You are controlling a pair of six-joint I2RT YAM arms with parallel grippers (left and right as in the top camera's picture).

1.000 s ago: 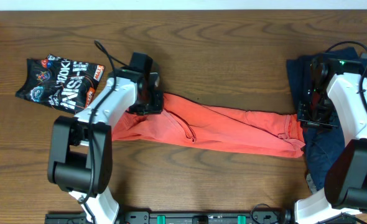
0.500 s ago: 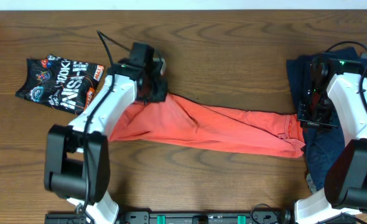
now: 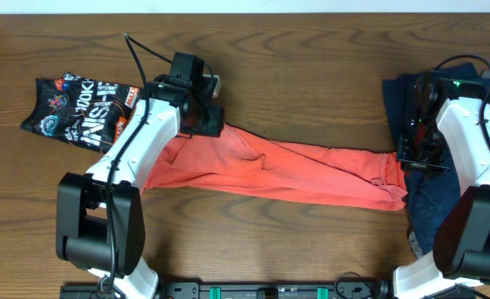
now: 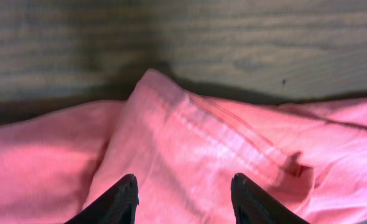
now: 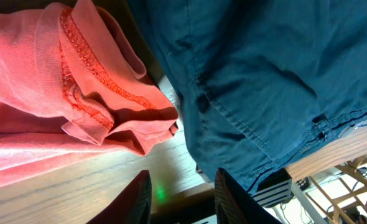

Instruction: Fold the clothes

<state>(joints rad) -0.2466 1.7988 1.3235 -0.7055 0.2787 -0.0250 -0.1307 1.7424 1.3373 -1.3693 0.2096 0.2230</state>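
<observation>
White block lettering is being shown on the black printed garment [image 3: 79, 108], which is lying flat at 10 o'clock on the counter [image 3: 311, 66]. The letters are too small to be read with certainty, and small red and blue badges are being shown around them.

The coral T-shirt [image 3: 311, 173] is being stretched in a long narrow band across the middle of the counter, from 9 o'clock toward 3 o'clock. The left gripper [image 3: 205, 120] is being held over the far edge of the shirt's 9 o'clock end. In the left wrist view its fingers [image 4: 124, 199] are being held apart, with flat coral cloth between them and nothing pinched. A stitched hem [image 4: 233, 124] is being shown running from 11 o'clock to 4 o'clock across that view.

The right gripper [image 3: 415, 154] is being held at the shirt's 3 o'clock end, where the coral cloth is touching the navy garment [image 3: 397, 104]. In the right wrist view its fingers [image 5: 137, 199] are being held apart over bare wood, gripping nothing. A ribbed, stitched edge [image 5: 84, 62] of the shirt is being bunched at 10 o'clock there. The navy cloth is being spread at 2 o'clock, just beside the counter's edge.

Open wood is being left at 12 o'clock beyond the shirt, between the two arms, and in a narrower strip at 6 o'clock.
</observation>
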